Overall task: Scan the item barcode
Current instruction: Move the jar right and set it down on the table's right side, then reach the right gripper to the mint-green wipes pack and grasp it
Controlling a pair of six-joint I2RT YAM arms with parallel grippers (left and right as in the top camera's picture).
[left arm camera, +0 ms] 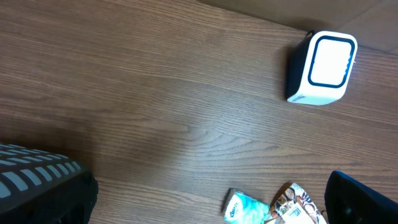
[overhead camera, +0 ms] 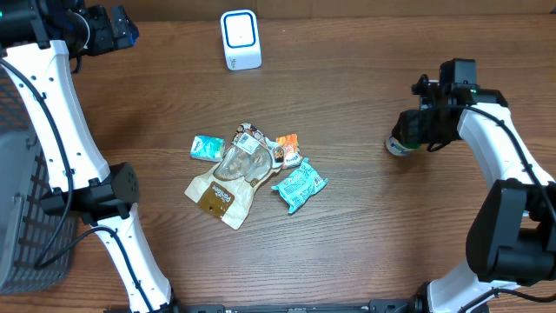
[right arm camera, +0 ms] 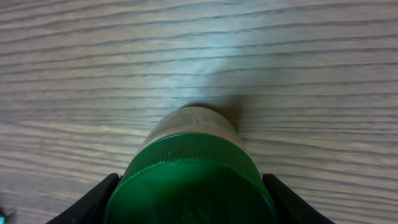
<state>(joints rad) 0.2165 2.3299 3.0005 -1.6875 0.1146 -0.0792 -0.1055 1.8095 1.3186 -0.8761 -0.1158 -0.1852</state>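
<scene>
a dark basket sits at the worktop's left edge, beside the left arm. the left gripper hovers over the far left corner, fingers spread wide with nothing between them. from that corner bare wood runs along the far edge to the scanner, which stands about midway along that edge. in the left wrist view the scanner shows at the upper right with open wood in front of it.

near the middle of the worktop lies a heap of packets, overlapping one another, well apart from the scanner. a wide band of bare wood lies between the heap and the near edge, and another between the heap and the jar.

the jar is toward the right edge, about level with the heap and well apart from both heap and scanner. the right gripper is at it. in the right wrist view the fingers stand half closed on either side of the green lid and press against it, so the right gripper holds the jar by its lid. the jar's pale body points away toward the wood. i cannot tell whether its base rests there or is just off it.
</scene>
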